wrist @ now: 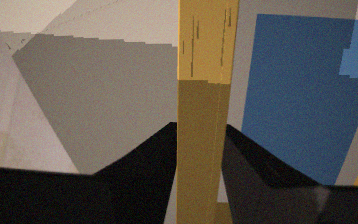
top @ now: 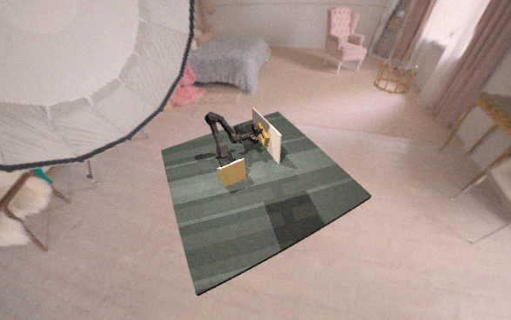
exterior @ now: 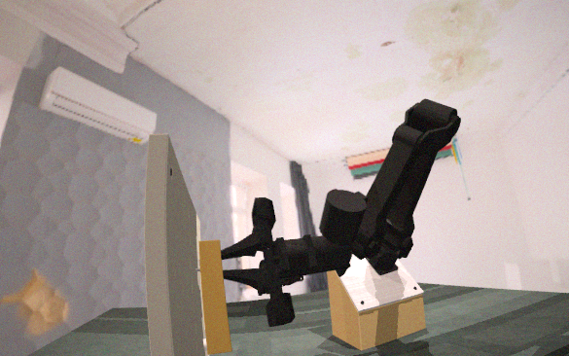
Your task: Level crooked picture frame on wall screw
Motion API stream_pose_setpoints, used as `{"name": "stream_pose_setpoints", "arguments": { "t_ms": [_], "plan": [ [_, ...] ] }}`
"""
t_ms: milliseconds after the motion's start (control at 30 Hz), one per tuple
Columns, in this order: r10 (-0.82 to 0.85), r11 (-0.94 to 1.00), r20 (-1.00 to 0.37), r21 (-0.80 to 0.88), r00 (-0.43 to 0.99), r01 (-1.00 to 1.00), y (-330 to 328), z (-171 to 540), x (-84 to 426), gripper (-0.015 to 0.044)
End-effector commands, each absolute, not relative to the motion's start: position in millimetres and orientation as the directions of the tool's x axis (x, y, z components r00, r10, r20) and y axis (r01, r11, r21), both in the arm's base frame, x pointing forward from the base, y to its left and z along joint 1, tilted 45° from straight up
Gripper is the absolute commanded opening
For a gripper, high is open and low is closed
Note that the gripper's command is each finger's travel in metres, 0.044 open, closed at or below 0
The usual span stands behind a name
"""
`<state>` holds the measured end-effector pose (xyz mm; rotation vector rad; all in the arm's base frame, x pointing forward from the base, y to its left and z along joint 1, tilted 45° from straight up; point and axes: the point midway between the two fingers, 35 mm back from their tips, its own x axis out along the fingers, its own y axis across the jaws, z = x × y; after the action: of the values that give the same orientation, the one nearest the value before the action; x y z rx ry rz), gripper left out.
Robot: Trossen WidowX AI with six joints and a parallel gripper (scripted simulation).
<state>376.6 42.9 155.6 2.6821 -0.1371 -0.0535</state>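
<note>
So the picture frame (top: 265, 139) (exterior: 215, 297) (wrist: 202, 115) is sitting just above the middle of the top view, and low, left of centre in the exterior one, hanging close in front of the upright panel (top: 277, 142) (exterior: 159, 233) (wrist: 105, 95). The gripper (top: 259, 133) (exterior: 223, 265) (wrist: 199, 131) is clamping one of its wooden bars, which is running top to bottom through the middle of the wrist view, with the blue picture (wrist: 300, 90) showing to the right.

What's worrying me: the notched strip is hiding behind the frame, so nobody's seeing whether it's clearing the screw. If the arm (top: 220, 140) (exterior: 401, 180) is lifting too little, the strip will probably snag; too much and the frame could come right off. Sliding too far risks skipping a notch and tipping it the other way. The grip is on one side bar too, so I'm guessing any wrist twist is faking the tilt. I can't tell from these angles which side is too high, so guessing the direction would likely make it worse.
</note>
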Motion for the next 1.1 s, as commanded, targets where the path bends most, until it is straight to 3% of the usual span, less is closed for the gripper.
{"name": "stream_pose_setpoints", "arguments": {
  "t_ms": [0,1067],
  "plan": [
    [-0.115,-0.893,0.0,0.439,0.993,-0.103,42.0,161.2,377.7,0.0],
    [-0.115,-0.893,0.0,0.439,0.993,-0.103,41.4,163.1,377.7,0.0]
  ]
}}
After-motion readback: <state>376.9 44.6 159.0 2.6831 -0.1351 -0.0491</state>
